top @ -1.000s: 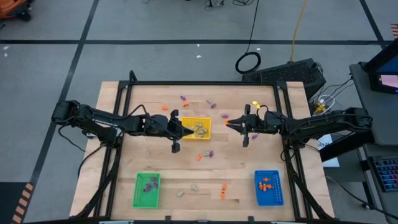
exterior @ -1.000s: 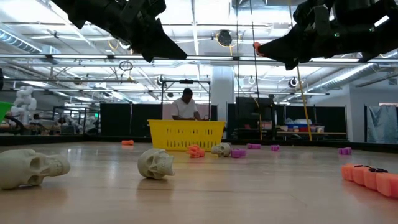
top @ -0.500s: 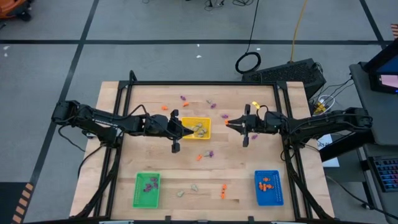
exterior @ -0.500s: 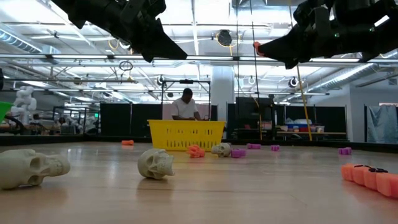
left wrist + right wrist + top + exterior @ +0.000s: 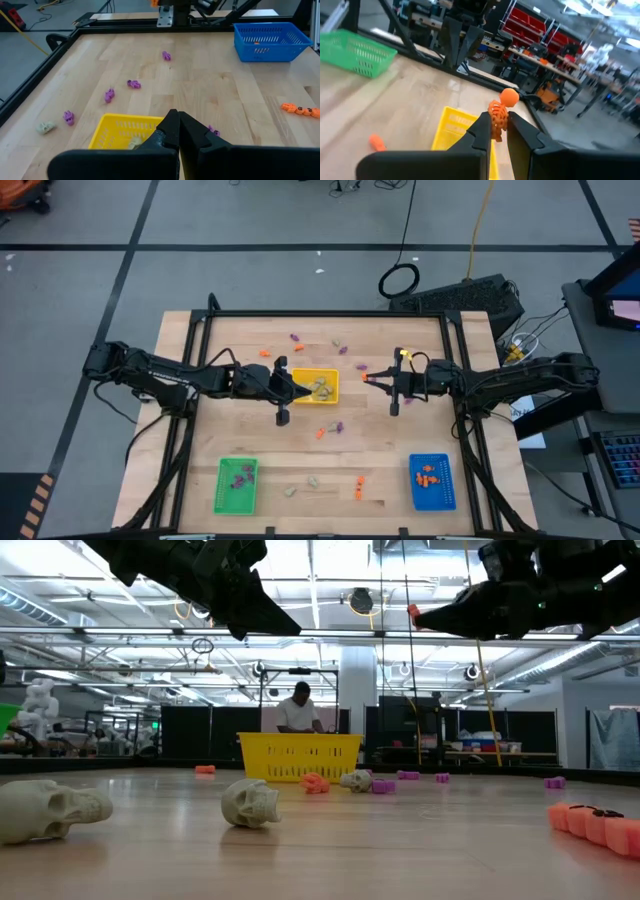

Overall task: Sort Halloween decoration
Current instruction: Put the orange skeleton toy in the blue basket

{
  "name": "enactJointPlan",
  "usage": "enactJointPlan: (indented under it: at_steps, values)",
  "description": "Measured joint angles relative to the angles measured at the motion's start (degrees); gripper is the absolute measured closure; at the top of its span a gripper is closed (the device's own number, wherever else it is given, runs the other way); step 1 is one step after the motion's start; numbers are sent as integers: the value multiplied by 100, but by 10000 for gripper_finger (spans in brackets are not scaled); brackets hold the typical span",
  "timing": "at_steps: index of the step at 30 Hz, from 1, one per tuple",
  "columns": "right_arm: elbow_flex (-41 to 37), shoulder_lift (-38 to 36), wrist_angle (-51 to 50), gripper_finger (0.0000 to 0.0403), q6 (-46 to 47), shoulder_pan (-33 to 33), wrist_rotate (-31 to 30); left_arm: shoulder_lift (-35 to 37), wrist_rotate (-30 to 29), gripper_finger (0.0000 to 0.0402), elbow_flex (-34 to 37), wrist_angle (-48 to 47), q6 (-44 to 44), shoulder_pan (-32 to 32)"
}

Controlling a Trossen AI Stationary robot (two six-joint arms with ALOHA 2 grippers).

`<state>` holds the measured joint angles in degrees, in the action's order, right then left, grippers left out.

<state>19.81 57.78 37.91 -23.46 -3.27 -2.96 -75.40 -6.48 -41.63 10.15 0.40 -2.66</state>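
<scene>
1. since a second ago, the right gripper [image 5: 371,378] is turning in place, with the orange skeleton trinket [image 5: 498,112] clenched between its fingers; the left arm is showing no change.
2. the robot is carrying an orange piece, so the blue tray [image 5: 432,481], already holding orange trinkets, is judged to be the goal; it is lying well apart, toward the near right corner.
3. doing it well is meaning keeping the pinch firm, travelling high over the loose purple and orange bits, and letting go only once inside the tray walls.
4. the left gripper [image 5: 301,390] is hanging clenched and empty over the yellow tray [image 5: 331,375], where pale skulls are lying.
</scene>
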Motion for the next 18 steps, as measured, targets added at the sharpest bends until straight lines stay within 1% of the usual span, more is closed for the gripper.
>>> enactJointPlan:
  at_steps: [3, 7, 11, 18]
  values:
    - [0, 0, 2, 376, -399, 0, 0, 0, -1, 402, 0, 0, -1, 0]
    - [0, 0, 2, 376, -430, 0, 0, 0, -2, 402, 0, 0, -2, 0]
    - [0, 0, 2, 376, -253, 0, 2, 0, -1, 402, 0, -2, 0, 0]
    - [1, 0, 4, 376, 368, 0, 2, 0, 0, 402, 0, -2, 0, 0]
